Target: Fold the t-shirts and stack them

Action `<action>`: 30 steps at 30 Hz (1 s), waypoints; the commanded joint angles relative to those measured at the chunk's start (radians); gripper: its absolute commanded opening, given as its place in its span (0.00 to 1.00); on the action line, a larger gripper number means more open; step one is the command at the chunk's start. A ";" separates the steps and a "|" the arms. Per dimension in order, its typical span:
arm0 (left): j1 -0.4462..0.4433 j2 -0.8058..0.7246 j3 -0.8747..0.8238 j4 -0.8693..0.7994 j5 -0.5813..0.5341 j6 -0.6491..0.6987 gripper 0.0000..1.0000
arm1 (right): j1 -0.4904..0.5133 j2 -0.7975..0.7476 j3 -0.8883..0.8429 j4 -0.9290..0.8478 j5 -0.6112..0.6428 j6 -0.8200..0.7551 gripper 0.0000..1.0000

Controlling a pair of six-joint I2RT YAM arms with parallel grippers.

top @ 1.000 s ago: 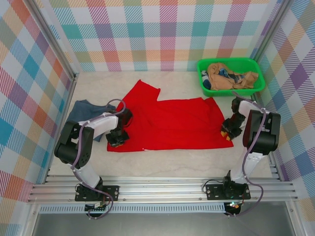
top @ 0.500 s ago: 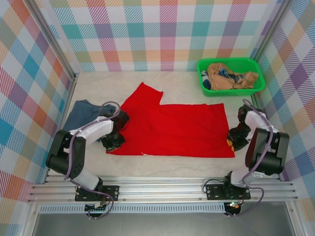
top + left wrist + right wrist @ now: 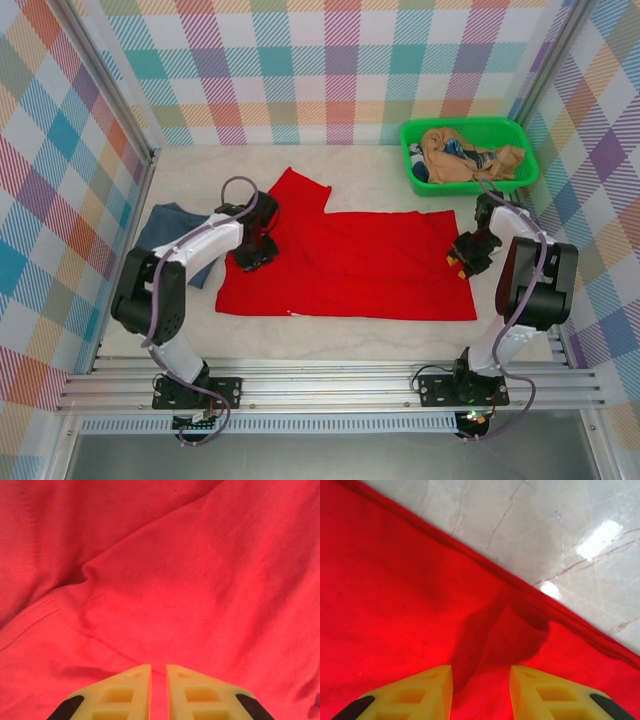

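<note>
The bright red t-shirt (image 3: 350, 265) lies spread flat mid-table, one sleeve (image 3: 292, 190) pointing to the back; its tan print is hidden. My left gripper (image 3: 252, 255) sits low over the shirt's left part, below that sleeve. In the left wrist view its fingers (image 3: 132, 690) stand almost together, with a thin strip of red between them and a crease (image 3: 90, 630) running up to the tips. My right gripper (image 3: 460, 262) is open at the shirt's right edge, and a small raised fold (image 3: 517, 630) lies ahead between its fingers. The slate-blue t-shirt (image 3: 168, 232) lies crumpled at the far left.
A green basket (image 3: 412, 160) holding tan and blue cloth stands at the back right. Checked walls close in the left, back and right sides. Bare marble tabletop (image 3: 545, 525) shows past the red shirt's right edge and along the front (image 3: 350, 340).
Both grippers have left the red shirt's front corners and moved toward the back along its left and right edges. The shirt was drawn wider and flatter, and now lies still.
</note>
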 commanded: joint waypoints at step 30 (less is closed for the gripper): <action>0.055 0.345 0.463 -0.076 -0.029 0.001 0.24 | 0.590 0.098 0.227 0.287 -0.347 -0.136 0.37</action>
